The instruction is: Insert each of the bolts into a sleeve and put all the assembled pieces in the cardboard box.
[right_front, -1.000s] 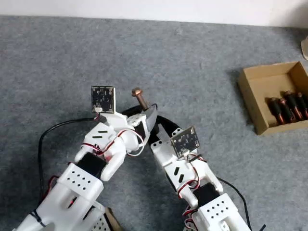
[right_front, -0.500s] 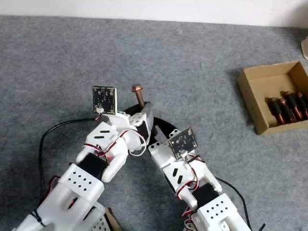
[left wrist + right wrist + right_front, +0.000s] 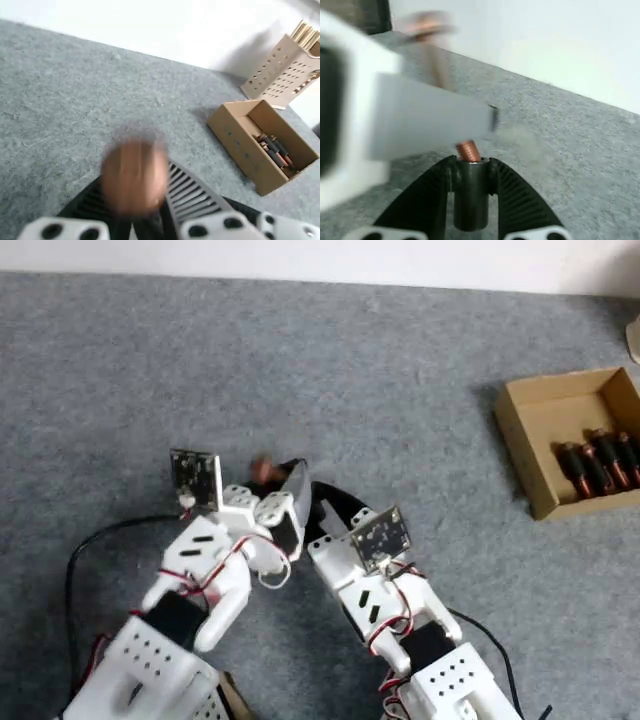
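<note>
My left gripper (image 3: 283, 478) is shut on a copper bolt (image 3: 262, 470), which leans over with its head back toward the left arm. In the left wrist view the bolt head (image 3: 134, 177) is a blurred copper disc between the pads. My right gripper (image 3: 471, 180) is shut on a black sleeve (image 3: 471, 197) held upright. The bolt's threaded tip (image 3: 467, 150) sits at the sleeve's mouth. Both grippers meet at the table's middle, the right gripper (image 3: 322, 502) just beside the left. The cardboard box (image 3: 530, 455) stands at the right edge with several assembled pieces (image 3: 600, 460) inside.
Grey carpet covers the table. In the left wrist view the cardboard box (image 3: 235, 135) lies ahead to one side, and a perforated wooden rack (image 3: 287, 70) stands behind it by the wall. A black cable (image 3: 90, 540) runs beside the left arm.
The left arm has swung left and down, tipping the bolt from upright to a lean, and its head has dropped. The right arm has hardly moved.
</note>
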